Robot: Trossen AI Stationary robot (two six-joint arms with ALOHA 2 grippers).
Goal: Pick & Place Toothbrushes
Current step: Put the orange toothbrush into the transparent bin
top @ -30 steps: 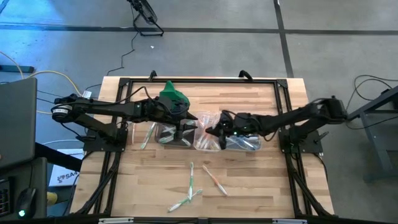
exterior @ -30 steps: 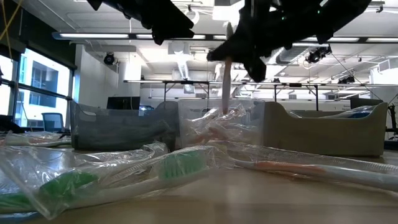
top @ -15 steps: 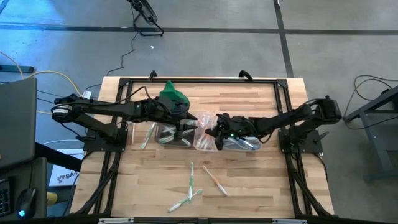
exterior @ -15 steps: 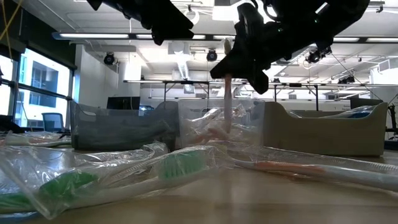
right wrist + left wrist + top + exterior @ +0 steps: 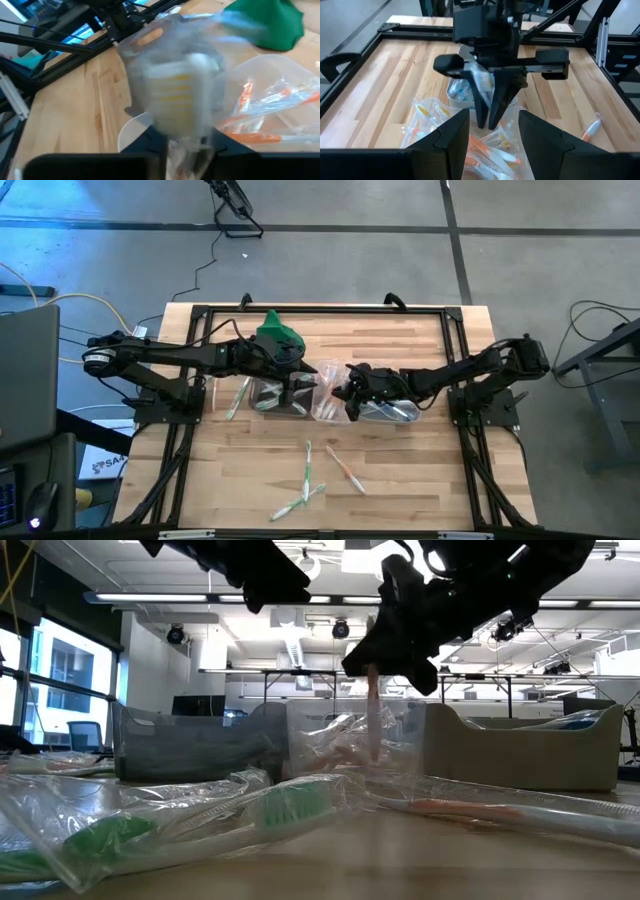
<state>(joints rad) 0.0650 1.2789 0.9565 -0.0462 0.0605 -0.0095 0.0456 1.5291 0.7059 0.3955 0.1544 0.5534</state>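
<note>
I pinch a wrapped toothbrush [image 5: 373,715] in my right gripper [image 5: 350,392] over the middle tub [image 5: 332,404]; my left gripper [image 5: 300,378] waits open. Tubs partly filled; several toothbrushes [image 5: 308,475] remain toward six o'clock.

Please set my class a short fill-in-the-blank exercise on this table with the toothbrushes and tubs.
1. The wrapped toothbrush hangs upright under the right gripper, over the ___ of three tubs.
2. The left gripper hovers above the left tub with its jaws ___.
3. The cloth lump behind the tubs is ___.

Missing words: middle; open; green
</note>
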